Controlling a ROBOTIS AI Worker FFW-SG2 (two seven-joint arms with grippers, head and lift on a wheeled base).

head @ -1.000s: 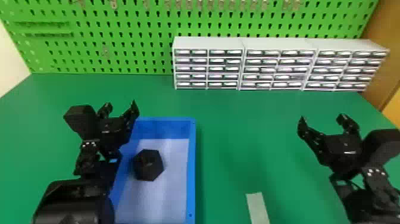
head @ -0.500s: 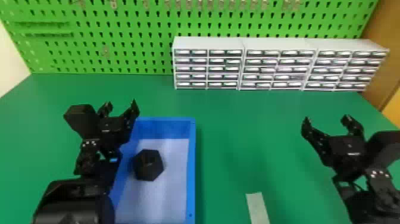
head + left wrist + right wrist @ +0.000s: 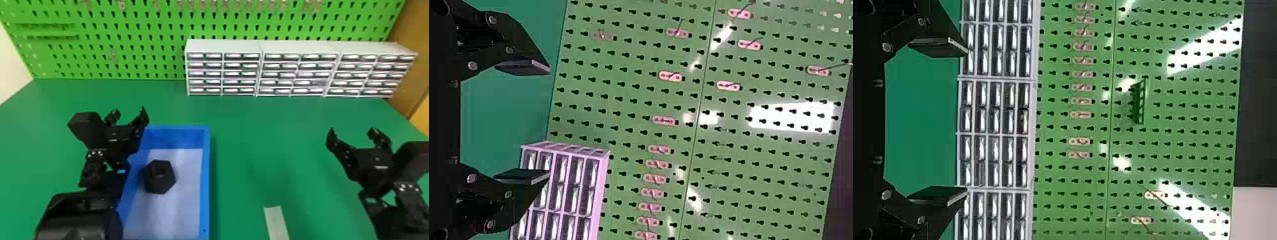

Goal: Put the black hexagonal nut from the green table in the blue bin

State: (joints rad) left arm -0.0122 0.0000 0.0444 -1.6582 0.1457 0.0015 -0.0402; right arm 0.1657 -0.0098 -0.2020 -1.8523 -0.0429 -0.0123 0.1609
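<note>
The black hexagonal nut (image 3: 159,176) lies inside the blue bin (image 3: 205,178), on its pale floor toward the left wall. My left gripper (image 3: 129,115) is over the bin's far left corner, beyond the nut and apart from it; the left forearm covers part of the bin's left side. In the left wrist view the left gripper (image 3: 548,122) stands open with nothing between its fingers. Well to the right of the bin, over the green table (image 3: 255,134), is my right gripper (image 3: 352,135). Seen from its own wrist, the right gripper (image 3: 967,122) is open and holds nothing.
White drawer cabinets (image 3: 260,73) line the table's back, in front of a green pegboard (image 3: 134,41) with hooks. A pale strip (image 3: 276,223) lies on the table near the front, right of the bin.
My right gripper has shifted slightly to the right over the last second. The left arm and the nut in the bin have kept their places.
</note>
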